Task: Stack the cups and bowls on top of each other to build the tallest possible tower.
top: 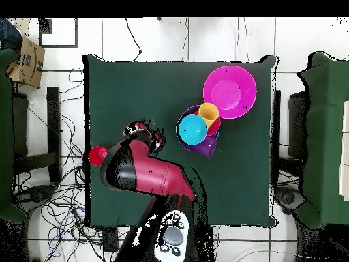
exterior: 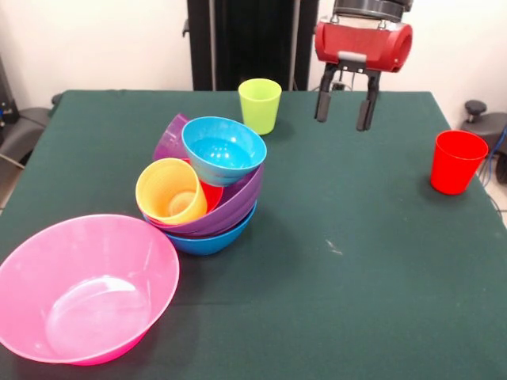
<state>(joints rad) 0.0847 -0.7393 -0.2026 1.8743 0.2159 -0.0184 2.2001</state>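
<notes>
While the overhead arm point(top: 146, 170) hides it, front view shows tool point(exterior: 346, 101) empty, prongs apart, above table point(exterior: 356, 237).

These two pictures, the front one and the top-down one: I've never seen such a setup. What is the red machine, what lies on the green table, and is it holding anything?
The red and black machine is a robot arm; its gripper, a two-fingered claw, hangs open and empty above the dark green cloth-covered table. One picture looks across the table toward the robot. The other looks straight down, with the arm reaching in from the bottom.

On the table is an untidy pile: a medium blue plastic bowl at the bottom, a large purple bowl in it, then a tilted yellow plastic cup, a small light blue bowl, a bit of a red bowl and a translucent purple cup behind. Standing apart are a very large pink bowl, a lime green cup and a red cup.
</notes>
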